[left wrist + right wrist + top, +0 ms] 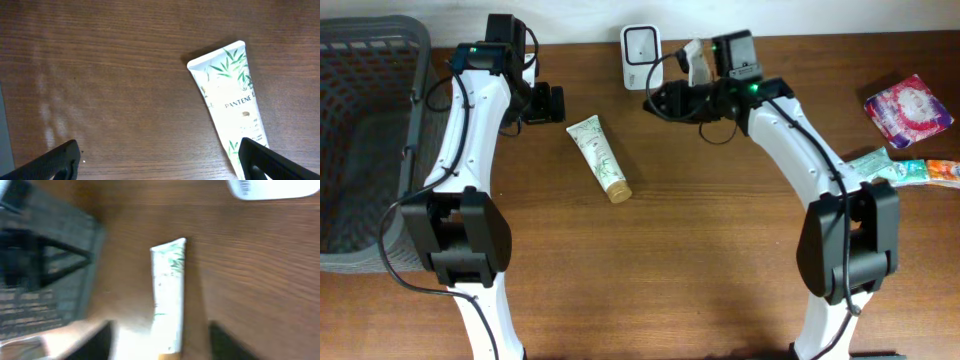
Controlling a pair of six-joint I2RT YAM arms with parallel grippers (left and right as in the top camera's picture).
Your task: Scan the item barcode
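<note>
The brown worktop (720,250) has a grey basket (370,100) at its left edge. The left gripper (548,103) has wide, empty jaws. The right gripper (657,100) has its jaws apart, but its wrist view is blurry. The tube (599,157) lies flat near the middle. Only the left wrist view shows its leaf print clearly. The white scanner (640,56) stands at the back edge.

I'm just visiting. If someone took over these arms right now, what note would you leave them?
Left gripper: open, empty, near the tube's flat end.
Right gripper: open, empty, close to the scanner.
Tube: lying flat on the table between the arms, no barcode showing.
Done: nothing the pictures confirm.
Left: probably lift the tube and show its barcode to the scanner.
</note>
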